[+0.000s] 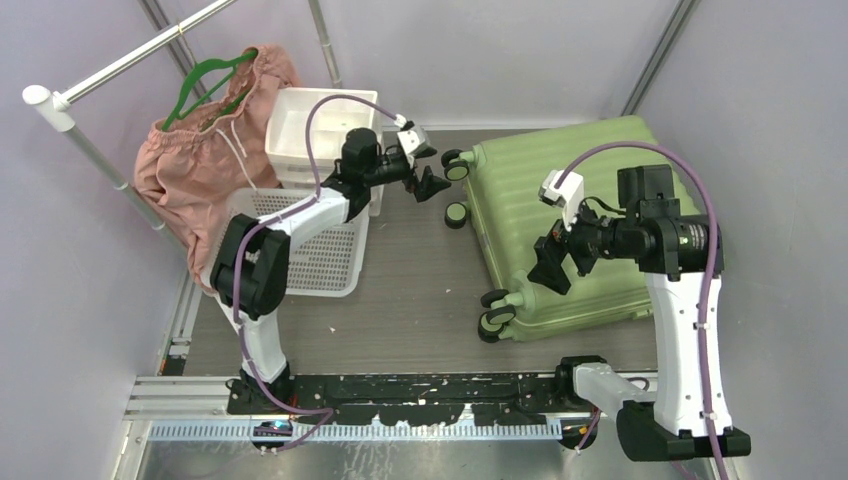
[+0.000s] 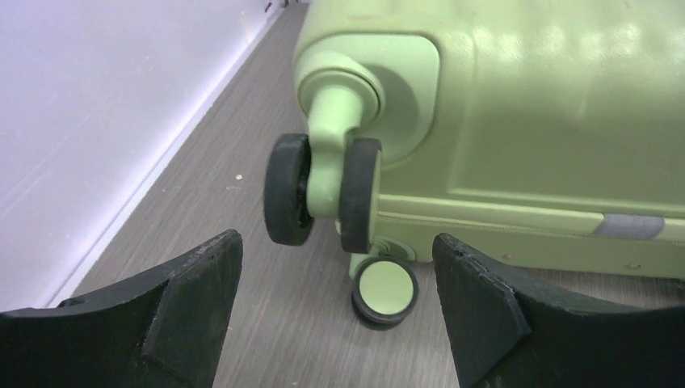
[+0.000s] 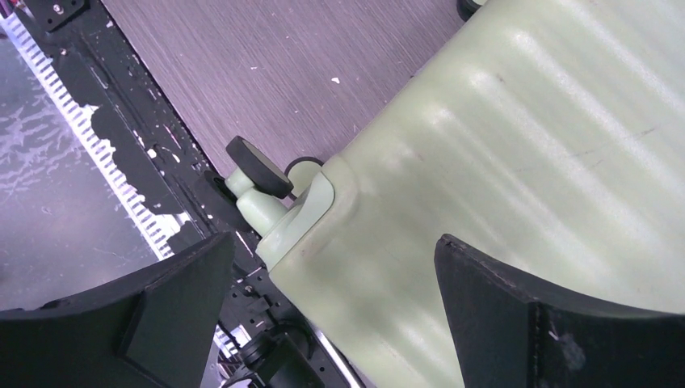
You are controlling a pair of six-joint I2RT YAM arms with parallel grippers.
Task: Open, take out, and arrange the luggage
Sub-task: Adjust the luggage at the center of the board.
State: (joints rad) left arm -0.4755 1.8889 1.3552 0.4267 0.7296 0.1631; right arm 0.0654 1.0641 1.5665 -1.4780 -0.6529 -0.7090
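The luggage (image 1: 570, 200) is lying shut on the table's (image 1: 420, 295) right half, wheels (image 1: 456, 160) pointing left, so its long axis is running left to right. The right gripper (image 1: 553, 258) is hovering spread-open over its near-left corner, nearer than the left gripper (image 1: 428, 165), which is also spread and empty.

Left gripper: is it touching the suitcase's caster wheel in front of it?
Apart. In the left wrist view the left gripper has open jaws, and bare floor shows between them and the caster wheel of the light-green suitcase.

Wood-grain table (image 1: 420, 300), green luggage (image 1: 520, 200), white basket (image 1: 335, 255)
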